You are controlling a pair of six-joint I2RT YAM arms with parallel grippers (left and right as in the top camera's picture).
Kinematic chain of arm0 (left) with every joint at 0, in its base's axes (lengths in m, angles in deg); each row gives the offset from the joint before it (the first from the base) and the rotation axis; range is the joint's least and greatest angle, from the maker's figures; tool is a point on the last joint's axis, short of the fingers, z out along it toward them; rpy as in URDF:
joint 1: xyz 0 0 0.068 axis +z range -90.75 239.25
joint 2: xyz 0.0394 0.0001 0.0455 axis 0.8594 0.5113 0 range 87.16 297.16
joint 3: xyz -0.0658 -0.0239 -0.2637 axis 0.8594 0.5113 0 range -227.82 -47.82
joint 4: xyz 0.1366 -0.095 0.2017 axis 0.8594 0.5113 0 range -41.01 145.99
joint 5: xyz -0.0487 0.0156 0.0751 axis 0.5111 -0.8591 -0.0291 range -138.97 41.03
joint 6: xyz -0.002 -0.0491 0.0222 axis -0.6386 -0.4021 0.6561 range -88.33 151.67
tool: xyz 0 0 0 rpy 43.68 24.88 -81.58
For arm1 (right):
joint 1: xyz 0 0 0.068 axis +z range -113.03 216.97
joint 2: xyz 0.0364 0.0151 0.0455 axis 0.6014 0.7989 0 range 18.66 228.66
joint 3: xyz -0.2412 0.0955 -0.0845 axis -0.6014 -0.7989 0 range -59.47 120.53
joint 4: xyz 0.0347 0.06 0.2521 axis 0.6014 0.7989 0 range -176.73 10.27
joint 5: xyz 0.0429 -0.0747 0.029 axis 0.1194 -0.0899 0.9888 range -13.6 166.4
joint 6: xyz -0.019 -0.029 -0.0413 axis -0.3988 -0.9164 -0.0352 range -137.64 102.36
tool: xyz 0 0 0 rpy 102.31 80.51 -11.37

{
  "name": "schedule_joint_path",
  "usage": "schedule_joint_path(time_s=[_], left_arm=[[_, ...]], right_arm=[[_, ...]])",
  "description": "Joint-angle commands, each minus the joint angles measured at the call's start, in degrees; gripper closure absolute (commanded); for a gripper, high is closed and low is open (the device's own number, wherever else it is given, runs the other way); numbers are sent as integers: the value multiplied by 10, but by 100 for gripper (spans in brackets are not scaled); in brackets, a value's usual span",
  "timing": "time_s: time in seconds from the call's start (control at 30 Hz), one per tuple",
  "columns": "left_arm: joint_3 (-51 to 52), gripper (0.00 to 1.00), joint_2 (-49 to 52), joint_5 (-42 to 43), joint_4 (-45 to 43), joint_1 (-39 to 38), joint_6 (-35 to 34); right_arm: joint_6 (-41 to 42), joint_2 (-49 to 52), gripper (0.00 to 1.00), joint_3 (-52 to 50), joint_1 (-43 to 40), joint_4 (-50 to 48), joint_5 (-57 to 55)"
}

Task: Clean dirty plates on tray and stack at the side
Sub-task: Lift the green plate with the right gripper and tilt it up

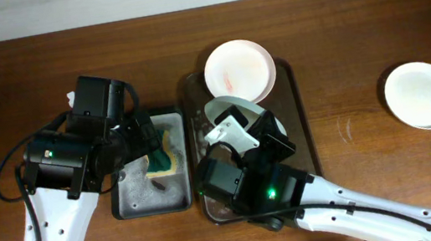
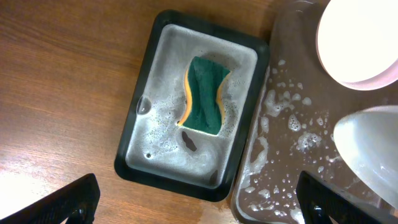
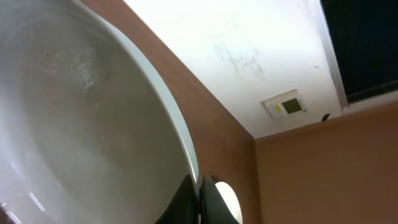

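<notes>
The dark brown tray (image 1: 306, 137) lies mid-table with suds on its floor (image 2: 281, 127). A white plate with reddish smears (image 1: 240, 70) rests on its far end and shows in the left wrist view (image 2: 360, 37). My right gripper (image 1: 240, 127) is shut on the rim of a pale mint plate (image 1: 279, 131), held tilted above the tray. In the right wrist view the fingers (image 3: 199, 200) pinch that rim (image 3: 93, 124); the plate also shows in the left wrist view (image 2: 373, 152). Another white plate (image 1: 422, 94) sits on the table at the right. My left gripper (image 2: 199, 202) is open and empty.
A small black tray (image 1: 150, 209) of soapy water stands left of the brown tray. A green and yellow sponge (image 2: 205, 96) lies in it below my left gripper (image 1: 144, 141). The left wrist view shows its rim (image 2: 126, 163) and bare wood beside it.
</notes>
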Motion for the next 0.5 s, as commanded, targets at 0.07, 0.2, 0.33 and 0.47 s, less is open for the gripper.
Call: schedule_joint_path(time_s=[0.07,0.2,0.33,0.47], left_arm=[[0,1,-8,0,-1,0,-1],[0,0,-8,0,-1,0,-1],[0,0,-8,0,-1,0,-1],[0,0,-8,0,-1,0,-1]], right_arm=[[-43,-13,96,17,-12,-27,-3],[-85,-14,96,25,-11,-35,36],[-136,-14,96,28,-1,-40,47],[-130,-14,96,28,2,-40,31]])
